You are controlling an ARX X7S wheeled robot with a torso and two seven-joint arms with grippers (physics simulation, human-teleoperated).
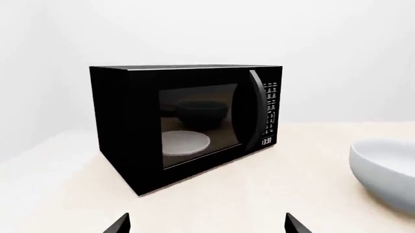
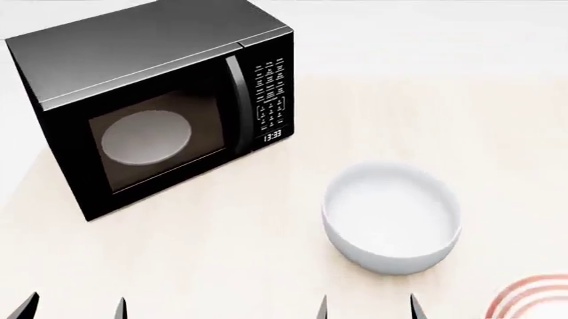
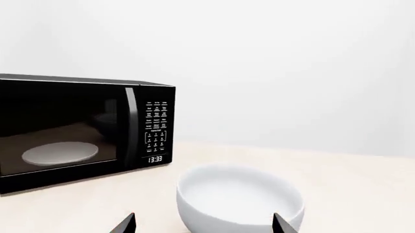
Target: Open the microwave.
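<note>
The microwave (image 2: 155, 100) stands on the pale desk (image 2: 222, 259) toward its far left corner, turned a little so that its front faces the near right. Its door (image 2: 159, 136) is shut, flush with the black body. Through the glass window the white turntable (image 2: 145, 137) shows inside. The dark vertical handle (image 2: 235, 106) runs down the door's right edge, just beside the keypad (image 2: 271, 93), and the clock (image 2: 273, 135) under the keys reads 13:33. A white bowl (image 2: 392, 216) sits upright on the desk nearer the front edge, well apart from the microwave and to its right. At the near right corner lies a thing with red curved stripes (image 2: 533, 299), too cut off to name. The left gripper (image 2: 76, 307) hangs over the near edge with its two dark fingertips spread wide and nothing between them. The right gripper (image 2: 368, 307) does the same, spread wide and empty, just short of the bowl. Neither touches the microwave.
</note>
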